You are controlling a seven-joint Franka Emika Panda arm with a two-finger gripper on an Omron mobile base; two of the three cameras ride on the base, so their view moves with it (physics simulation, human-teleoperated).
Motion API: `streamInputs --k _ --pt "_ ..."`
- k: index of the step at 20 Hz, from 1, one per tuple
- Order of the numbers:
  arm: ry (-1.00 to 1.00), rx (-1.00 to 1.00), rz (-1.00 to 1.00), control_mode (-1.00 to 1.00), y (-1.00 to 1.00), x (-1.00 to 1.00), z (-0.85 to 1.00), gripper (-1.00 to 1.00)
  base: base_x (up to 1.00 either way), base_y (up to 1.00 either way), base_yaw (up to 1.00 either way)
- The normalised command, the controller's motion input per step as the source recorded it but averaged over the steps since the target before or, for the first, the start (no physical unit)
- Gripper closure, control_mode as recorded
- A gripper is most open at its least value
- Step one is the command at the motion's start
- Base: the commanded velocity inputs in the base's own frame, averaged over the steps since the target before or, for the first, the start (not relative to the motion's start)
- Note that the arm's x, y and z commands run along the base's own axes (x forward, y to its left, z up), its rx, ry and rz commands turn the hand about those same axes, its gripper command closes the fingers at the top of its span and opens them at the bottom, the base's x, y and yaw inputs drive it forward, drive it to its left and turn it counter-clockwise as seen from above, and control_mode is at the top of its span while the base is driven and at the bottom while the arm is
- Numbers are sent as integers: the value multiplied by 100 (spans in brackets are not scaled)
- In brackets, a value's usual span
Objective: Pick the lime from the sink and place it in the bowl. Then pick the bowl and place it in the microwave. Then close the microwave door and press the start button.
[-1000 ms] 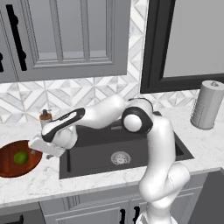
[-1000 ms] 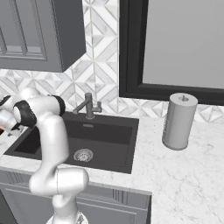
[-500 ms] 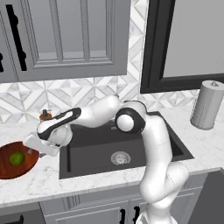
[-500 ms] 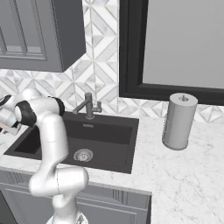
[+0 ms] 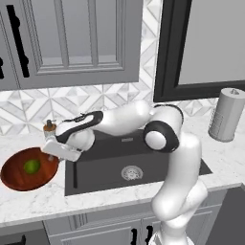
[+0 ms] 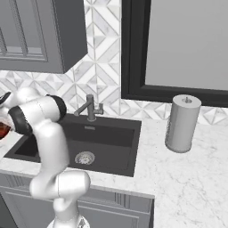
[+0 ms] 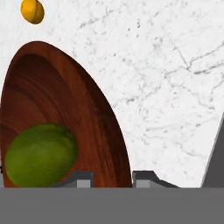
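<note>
Hand (image 7: 112,177) sits at the bowl's (image 5: 19,174) near rim, fingers closed w/ the rim pinched between them. Lime (image 7: 40,154) already lies inside the bowl, held above the marble tabletop (image 5: 28,203) left of the sink (image 5: 129,165). Judged step: carry the bowl; keep it level so lime doesn't roll. Orange object (image 7: 32,11) lies apart beyond the bowl; tabletop edge near, sink lip beside.

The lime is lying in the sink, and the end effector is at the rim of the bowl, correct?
Not quite: the lime lies inside the bowl, not in the sink, as the hand view shows. The end effector is indeed at the bowl's rim.
</note>
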Motion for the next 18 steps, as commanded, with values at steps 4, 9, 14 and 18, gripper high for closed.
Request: streamInputs --k 4,9,14,18 --pt "-25 -1 0 -100 -100 -54 78 100 0 0 0" --pt "-17 -4 0 -100 -100 -45 84 100 0 0 0" --pt "-1 -1 0 -100 -100 -27 79 100 0 0 0" --pt "8 0 -7 -100 -100 -10 78 100 0 0 0"
